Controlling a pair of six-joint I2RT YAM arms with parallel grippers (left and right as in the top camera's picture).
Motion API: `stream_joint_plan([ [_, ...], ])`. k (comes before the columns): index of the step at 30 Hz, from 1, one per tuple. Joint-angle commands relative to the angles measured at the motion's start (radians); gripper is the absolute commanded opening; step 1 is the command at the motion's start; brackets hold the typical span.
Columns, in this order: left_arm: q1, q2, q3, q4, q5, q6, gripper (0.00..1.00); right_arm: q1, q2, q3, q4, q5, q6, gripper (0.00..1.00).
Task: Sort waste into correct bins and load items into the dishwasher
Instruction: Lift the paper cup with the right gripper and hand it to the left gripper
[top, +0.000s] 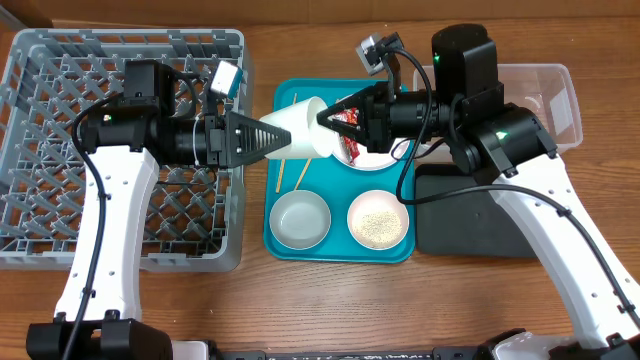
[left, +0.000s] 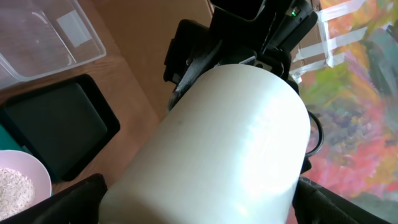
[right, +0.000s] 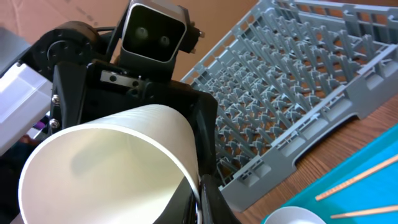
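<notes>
The white cup (top: 305, 125) lies on its side above the teal tray (top: 335, 185), clamped in my left tool (top: 268, 135), its mouth facing my right tool (top: 328, 120) straight ahead. I can't tell whether that one is apart or together. The grey rack (top: 60, 200) lies behind the left tool, so I'd pull back.

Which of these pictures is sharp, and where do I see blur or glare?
Overhead: sharp, evenly lit, only soft shadows. Left wrist: the white cup fills the frame, soft, with a faint sheen; the colourful background at right is smeared. Right wrist: the cup is slightly soft, the grey rack sharp.
</notes>
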Motion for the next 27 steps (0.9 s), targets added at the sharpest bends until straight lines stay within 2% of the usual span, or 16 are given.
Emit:
stream_joint_plan([
  [1,-0.009,-0.016,0.012,0.003,0.019,0.026,0.95,0.016,-0.004,0.014,0.018,-0.119,0.004,0.04],
  [9,-0.009,-0.038,0.015,0.011,0.019,0.026,0.93,0.016,0.023,0.013,0.022,-0.123,0.005,0.04],
  [14,-0.009,-0.071,0.015,0.048,0.019,0.025,0.87,0.016,0.042,0.013,0.061,-0.196,0.005,0.04],
  [23,-0.009,-0.075,0.015,0.048,0.019,0.022,0.74,0.016,0.042,0.013,0.073,-0.212,0.006,0.04],
  [24,-0.009,-0.075,0.015,0.048,0.019,0.022,0.72,0.016,0.042,0.013,0.074,-0.212,0.005,0.08],
  [26,-0.009,-0.075,0.015,0.048,0.019,0.022,0.69,0.016,0.042,0.013,0.077,-0.212,0.005,0.28],
  [27,-0.009,-0.075,0.015,0.048,0.019,0.022,0.69,0.016,0.042,0.013,0.082,-0.212,0.005,0.42],
])
